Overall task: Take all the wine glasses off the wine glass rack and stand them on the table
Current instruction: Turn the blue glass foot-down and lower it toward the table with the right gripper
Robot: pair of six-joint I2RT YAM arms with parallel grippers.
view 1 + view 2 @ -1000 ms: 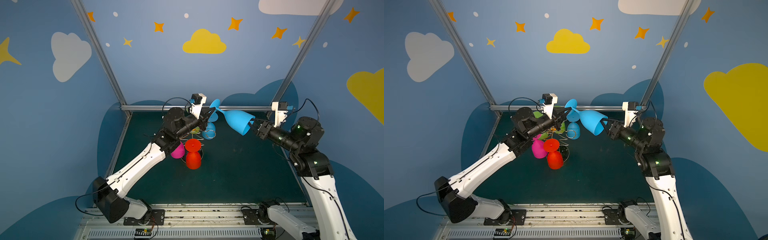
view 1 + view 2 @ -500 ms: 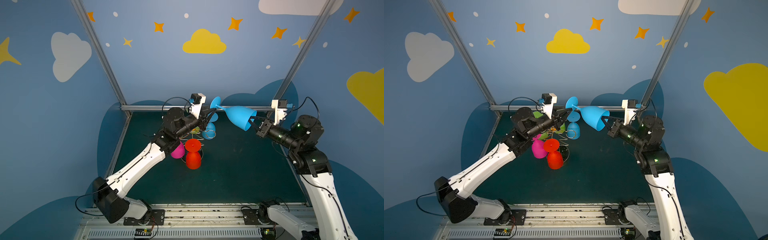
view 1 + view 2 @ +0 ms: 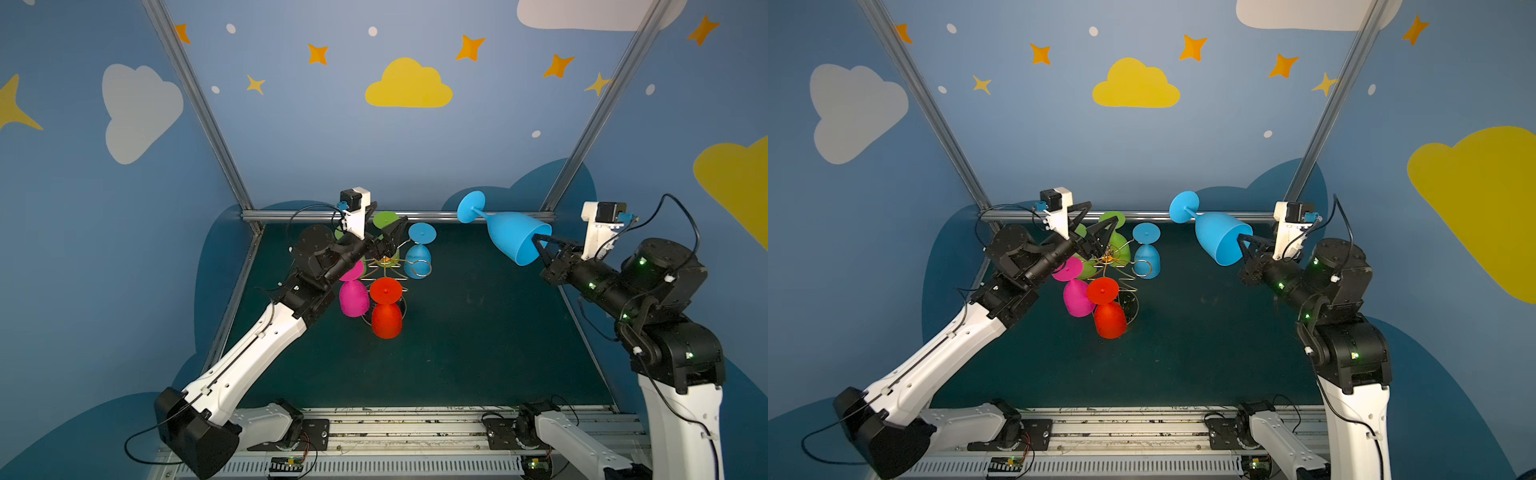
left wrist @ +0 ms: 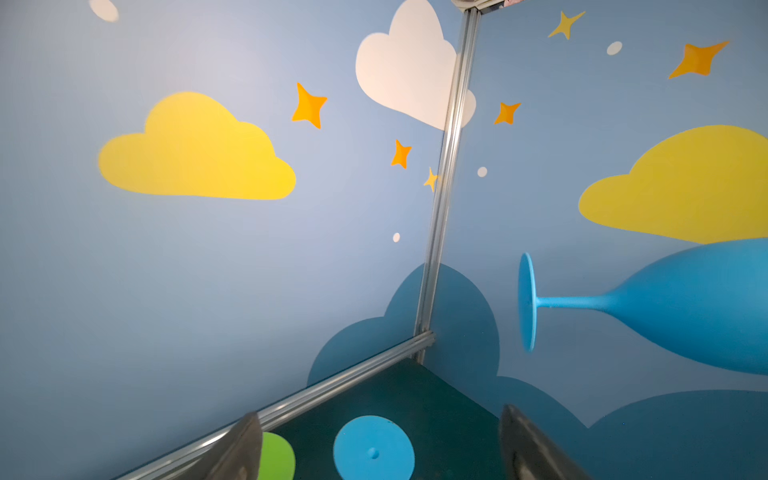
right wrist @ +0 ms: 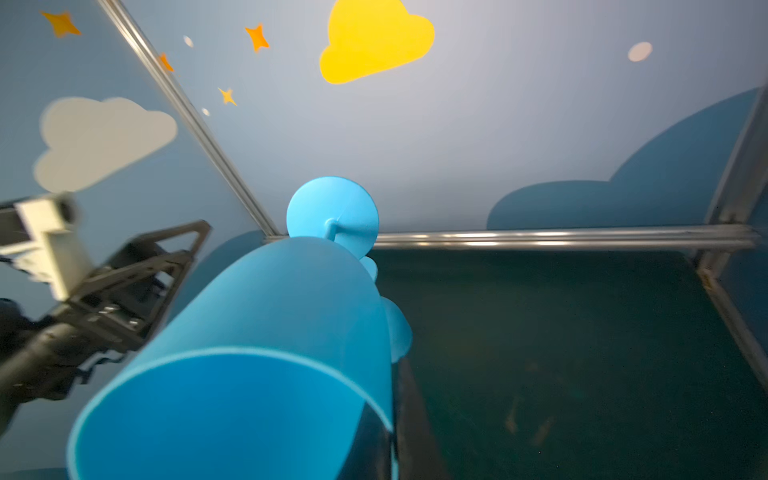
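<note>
In both top views the sky-blue plastic wine glass (image 3: 511, 239) now hangs well right of the gold wire wine glass rack (image 3: 384, 262), its rim pinched by the right gripper (image 3: 539, 245); the left gripper (image 3: 390, 212) has let go, jaws spread above the rack; left wrist view: fingertips (image 4: 243, 444) wide apart, glass beyond them; right wrist view: its bowl fills the foreground; removal looks done.

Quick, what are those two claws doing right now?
Left gripper: open, holding nothing.
Right gripper: shut on the rim of the blue wine glass.

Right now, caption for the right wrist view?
Right tool pinches the blue wine glass by its rim, foot pointing away.
</note>
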